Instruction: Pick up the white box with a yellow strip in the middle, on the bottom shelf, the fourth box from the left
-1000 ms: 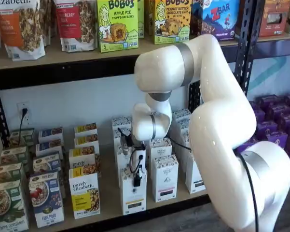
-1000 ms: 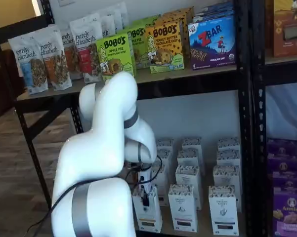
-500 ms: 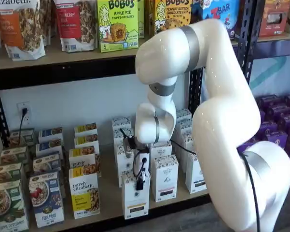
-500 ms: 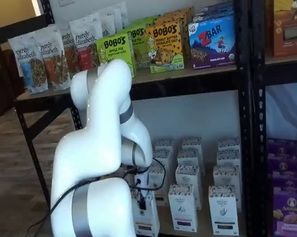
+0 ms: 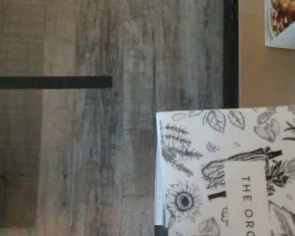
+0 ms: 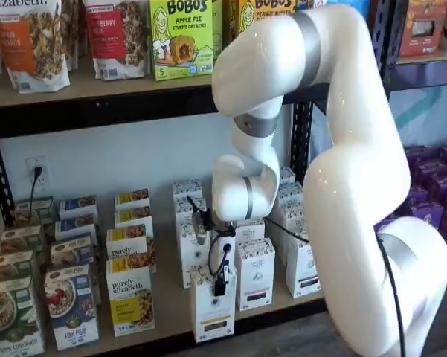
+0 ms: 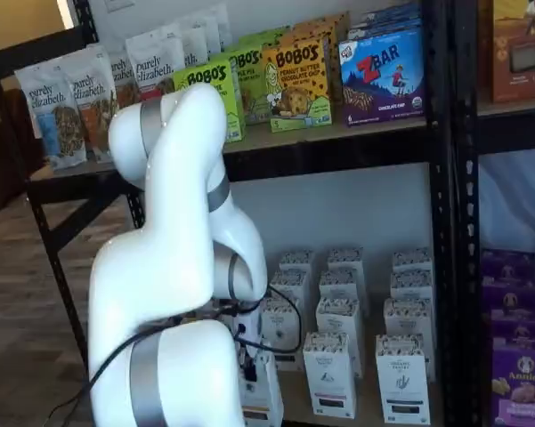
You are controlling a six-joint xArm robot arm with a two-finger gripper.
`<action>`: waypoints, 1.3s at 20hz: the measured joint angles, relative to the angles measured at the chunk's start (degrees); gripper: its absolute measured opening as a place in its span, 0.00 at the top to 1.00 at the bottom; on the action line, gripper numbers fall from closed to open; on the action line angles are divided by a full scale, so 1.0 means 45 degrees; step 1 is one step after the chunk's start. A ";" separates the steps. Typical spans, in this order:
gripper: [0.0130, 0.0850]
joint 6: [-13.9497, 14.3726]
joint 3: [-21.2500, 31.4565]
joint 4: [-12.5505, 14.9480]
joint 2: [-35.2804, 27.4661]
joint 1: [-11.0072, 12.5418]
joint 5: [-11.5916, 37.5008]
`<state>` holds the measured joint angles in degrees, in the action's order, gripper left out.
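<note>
One tall white carton with yellow strip (image 6: 213,306) hung raised out past front edge of pale wood bottom shelf (image 6: 171,312), black-fingered hand (image 6: 220,286) clenched on it; lift-out was under way.

The gripper (image 6: 219,286), clamped on the white box (image 6: 213,309), is lifting it out past the front edge of the bottom shelf (image 6: 171,312), while the arm's elbow is rising.

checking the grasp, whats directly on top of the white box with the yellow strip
In a shelf view the gripper sits over the top of the white box, black fingers against its upper front. The top face and finger contact can be seen, and the grip is holding.
</note>
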<state>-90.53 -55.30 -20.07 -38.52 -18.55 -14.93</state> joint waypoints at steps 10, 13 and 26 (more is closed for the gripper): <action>0.56 0.1033 0.1906 0.0786 0.2083 -0.0250 -0.0140; 0.56 0.1954 0.2449 0.1779 0.2808 -0.0203 -0.0242; 0.56 0.2949 0.4077 0.3027 0.6535 0.0115 -0.2787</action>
<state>-77.26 -36.95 -6.45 -9.11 -18.03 -27.47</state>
